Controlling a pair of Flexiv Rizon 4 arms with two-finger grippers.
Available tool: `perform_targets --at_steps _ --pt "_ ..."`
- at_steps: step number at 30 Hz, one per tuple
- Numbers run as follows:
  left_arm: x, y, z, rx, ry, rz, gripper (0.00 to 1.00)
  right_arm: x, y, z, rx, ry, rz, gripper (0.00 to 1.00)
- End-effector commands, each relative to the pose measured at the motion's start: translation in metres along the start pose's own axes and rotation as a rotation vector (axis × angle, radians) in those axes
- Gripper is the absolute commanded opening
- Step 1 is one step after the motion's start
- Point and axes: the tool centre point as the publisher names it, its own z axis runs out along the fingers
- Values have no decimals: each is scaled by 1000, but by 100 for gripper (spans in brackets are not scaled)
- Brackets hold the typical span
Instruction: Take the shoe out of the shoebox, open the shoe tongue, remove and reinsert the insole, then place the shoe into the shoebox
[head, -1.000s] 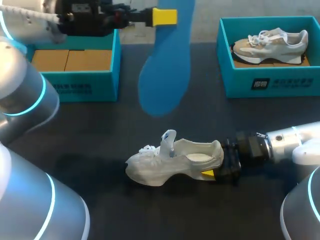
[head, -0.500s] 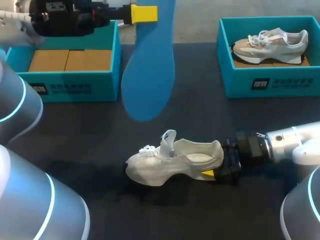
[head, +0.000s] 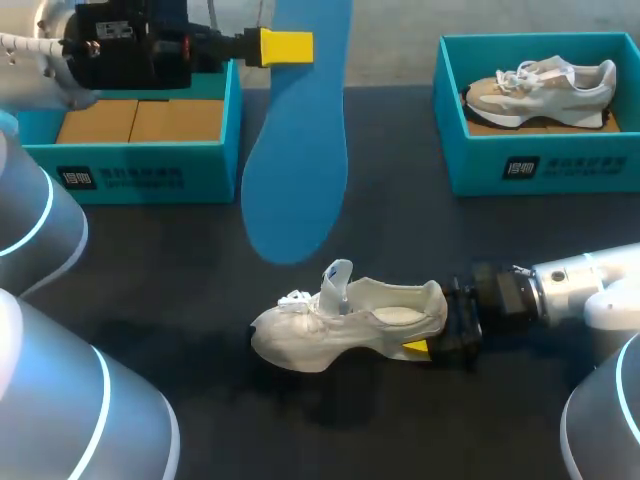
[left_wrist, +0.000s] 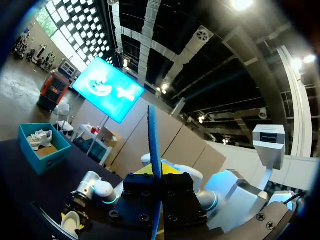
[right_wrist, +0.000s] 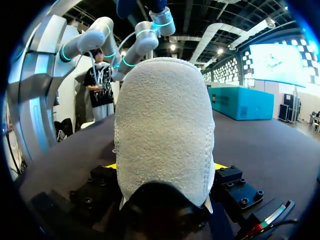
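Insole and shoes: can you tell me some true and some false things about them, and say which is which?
1. The left pincer holds the blue insole in the air. True.
2. The white shoe lies in a box. False: it lies on the table.
3. The right pincer grips the white shoe's heel. True.
4. The right box has nothing in it. False: a beige shoe lies inside.
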Motion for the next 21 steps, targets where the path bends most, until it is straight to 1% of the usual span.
perform_targets --at_steps 1,6,10,11,12,13,18,21 --pt "-2 -2 2 -3 4 0 0 2 -1 2 4 -1 0 0" --pt "-2 -2 2 -3 4 0 0 2 -1 2 4 -1 0 0" --pt "-2 -2 2 -3 4 0 0 3 3 1 69 13 -2 0" --pt "-2 -2 2 -3 4 0 0 3 4 1 83 15 2 13" --pt "-2 -2 2 -3 4 0 0 3 4 1 92 17 3 30" --pt "-2 -2 2 -3 4 0 0 3 4 0 110 22 3 100" --pt "-2 -2 2 -3 4 0 0 6 6 -5 180 18 9 100" --pt "-2 -2 2 -3 4 0 0 9 8 -12 222 5 16 100"
